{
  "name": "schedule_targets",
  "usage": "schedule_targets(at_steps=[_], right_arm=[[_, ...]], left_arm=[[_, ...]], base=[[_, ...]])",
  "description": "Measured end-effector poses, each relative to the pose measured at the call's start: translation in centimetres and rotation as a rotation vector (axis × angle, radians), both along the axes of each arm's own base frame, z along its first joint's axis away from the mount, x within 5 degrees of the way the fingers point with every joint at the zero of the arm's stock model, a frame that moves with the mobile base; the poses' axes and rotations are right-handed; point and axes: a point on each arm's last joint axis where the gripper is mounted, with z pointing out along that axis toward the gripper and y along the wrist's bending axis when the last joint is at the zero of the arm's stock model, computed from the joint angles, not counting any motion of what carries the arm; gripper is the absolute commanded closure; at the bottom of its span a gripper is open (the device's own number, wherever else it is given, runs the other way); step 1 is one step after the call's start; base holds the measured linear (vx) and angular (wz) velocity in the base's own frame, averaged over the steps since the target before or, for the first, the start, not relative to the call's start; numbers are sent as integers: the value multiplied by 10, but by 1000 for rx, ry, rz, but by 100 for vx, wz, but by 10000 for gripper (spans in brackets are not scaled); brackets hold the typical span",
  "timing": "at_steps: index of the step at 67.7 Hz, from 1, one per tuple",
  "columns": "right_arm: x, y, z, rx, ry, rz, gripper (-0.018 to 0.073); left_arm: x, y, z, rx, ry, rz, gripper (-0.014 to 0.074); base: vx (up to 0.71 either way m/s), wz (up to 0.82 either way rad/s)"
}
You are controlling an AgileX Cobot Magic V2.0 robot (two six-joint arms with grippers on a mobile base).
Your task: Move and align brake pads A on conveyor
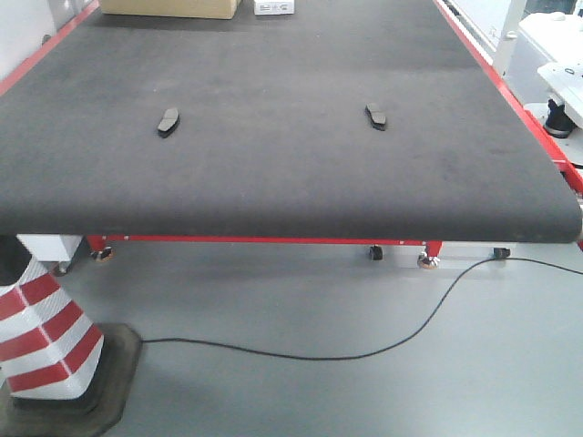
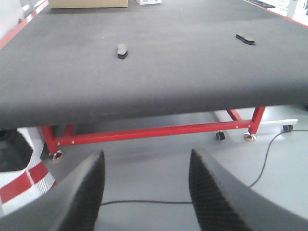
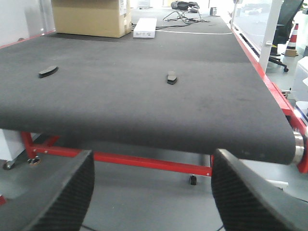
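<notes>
Hanging short of the conveyor [image 1: 273,173] at its near end, over grey floor [image 1: 319,309], with nothing between the textured black fingers [image 2: 82,192]: left gripper [image 2: 147,192], spread wide and clear of everything. Same for the right gripper [image 3: 154,192]: spread wide, holding nothing, also short of the belt's near end.

Resting on the dark felt-like belt, only two of the brake pads A [image 2: 122,50] in view. Left-hand pad [image 1: 168,121] sitting flat, left of the belt's middle, long axis running roughly away from the camera with a slight lean to the right at its far end. Right-hand pad [image 1: 376,116] lying flat, right of the middle, at about the same depth, angled the opposite way, far end leaning left. Well apart from each other, not lined up in direction, neither touching anything but the belt. Both well back from the near rolled edge and away from the red edge strips [image 1: 510,86].

Sitting at the far end of the belt: a cardboard box [image 3: 91,17] and, near it, a small white box [image 3: 145,28]. Under the belt, red frame [image 2: 159,131] on casters [image 1: 375,254]. Trailing across the floor, a black cable [image 1: 364,353]. Standing at lower left of the front view, a red-and-white striped post [image 1: 46,332] on a dark base.
</notes>
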Motion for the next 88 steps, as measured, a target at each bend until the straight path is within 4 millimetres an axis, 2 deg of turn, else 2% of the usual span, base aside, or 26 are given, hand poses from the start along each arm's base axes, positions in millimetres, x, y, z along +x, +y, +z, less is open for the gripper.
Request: schedule_targets(at_steps=[26, 88], right_arm=[[0, 0, 0, 0, 0, 0, 71], [0, 0, 0, 0, 0, 0, 71]], left_arm=[[0, 0, 0, 0, 0, 0, 206], [0, 0, 0, 0, 0, 0, 206]], base=[[-21, -26], [-16, -79]])
